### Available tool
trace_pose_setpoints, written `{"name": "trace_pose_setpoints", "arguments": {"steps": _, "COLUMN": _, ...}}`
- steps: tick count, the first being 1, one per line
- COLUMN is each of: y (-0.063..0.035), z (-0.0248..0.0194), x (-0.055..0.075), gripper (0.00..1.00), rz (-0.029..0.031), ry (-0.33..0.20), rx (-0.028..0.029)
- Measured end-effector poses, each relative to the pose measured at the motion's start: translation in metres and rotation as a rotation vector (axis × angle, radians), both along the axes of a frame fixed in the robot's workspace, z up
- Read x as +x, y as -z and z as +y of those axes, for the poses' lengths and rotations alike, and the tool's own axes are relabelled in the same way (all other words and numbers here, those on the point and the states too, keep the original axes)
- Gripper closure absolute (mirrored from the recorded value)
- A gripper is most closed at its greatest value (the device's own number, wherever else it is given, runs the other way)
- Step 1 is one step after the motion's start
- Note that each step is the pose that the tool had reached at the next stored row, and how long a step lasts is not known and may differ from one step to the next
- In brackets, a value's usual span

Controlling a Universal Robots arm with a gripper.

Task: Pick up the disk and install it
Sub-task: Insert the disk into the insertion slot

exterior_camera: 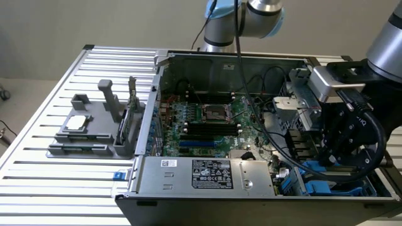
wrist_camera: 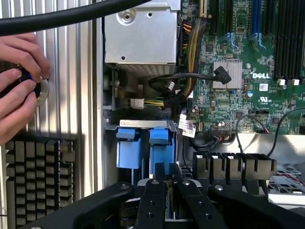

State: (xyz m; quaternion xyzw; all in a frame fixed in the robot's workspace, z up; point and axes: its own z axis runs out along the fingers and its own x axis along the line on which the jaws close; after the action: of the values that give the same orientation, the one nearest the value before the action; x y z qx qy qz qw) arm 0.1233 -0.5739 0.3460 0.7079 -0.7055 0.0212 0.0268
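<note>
The disk shows as a blue carrier frame (wrist_camera: 162,148) standing in the drive bay at the corner of the open computer case, beside a second blue carrier (wrist_camera: 128,148). My gripper (wrist_camera: 167,174) sits right against the top of that right-hand carrier. In the exterior view the gripper (exterior_camera: 333,160) hangs low inside the case at that view's right, with blue carrier plastic (exterior_camera: 317,167) just beneath it. The disk's metal body and label are hidden in the bay.
A person's hand (wrist_camera: 19,90) holds a small round silver part on the ribbed table (exterior_camera: 37,188) beside the case. Also around are the motherboard (exterior_camera: 213,122), the silver power supply box (exterior_camera: 207,174), cables (wrist_camera: 190,81), a black finned block (wrist_camera: 40,176) and a grey fixture (exterior_camera: 88,127).
</note>
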Motion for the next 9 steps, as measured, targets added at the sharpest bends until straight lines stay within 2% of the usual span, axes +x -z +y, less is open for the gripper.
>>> {"name": "trace_pose_setpoints", "arguments": {"steps": 9, "y": 0.0112, "z": 0.0001, "x": 0.0005, "gripper": 0.82, "rz": 0.0001, "ry": 0.0, "rx": -0.0016}}
